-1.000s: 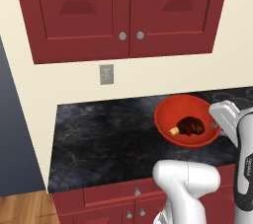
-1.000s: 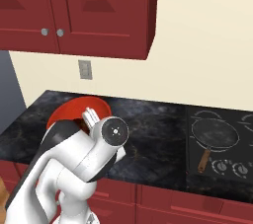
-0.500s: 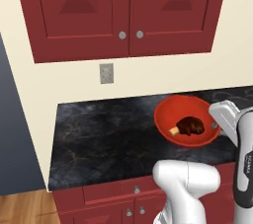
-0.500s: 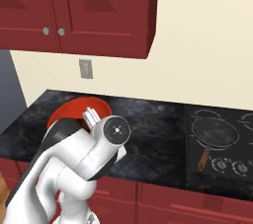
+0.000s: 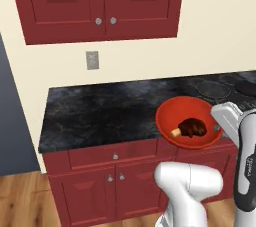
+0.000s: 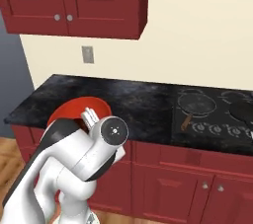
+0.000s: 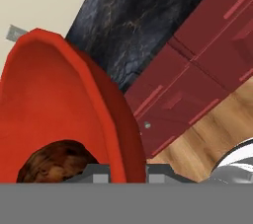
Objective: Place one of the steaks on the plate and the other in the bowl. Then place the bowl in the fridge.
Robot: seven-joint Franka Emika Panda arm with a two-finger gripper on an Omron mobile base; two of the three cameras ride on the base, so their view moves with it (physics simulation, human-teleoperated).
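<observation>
Now bowl [image 5: 189, 122] farther off counter [image 5: 100, 111]

Base backs away rightward: whole view shifts, grey surface enters at left edge; bowl [image 5: 189, 122] with brown steak [image 5: 192, 128] rides along.

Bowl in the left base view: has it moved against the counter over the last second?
Yes. The bowl has come out toward the front edge of the counter and now overhangs it, with the steak inside.
</observation>
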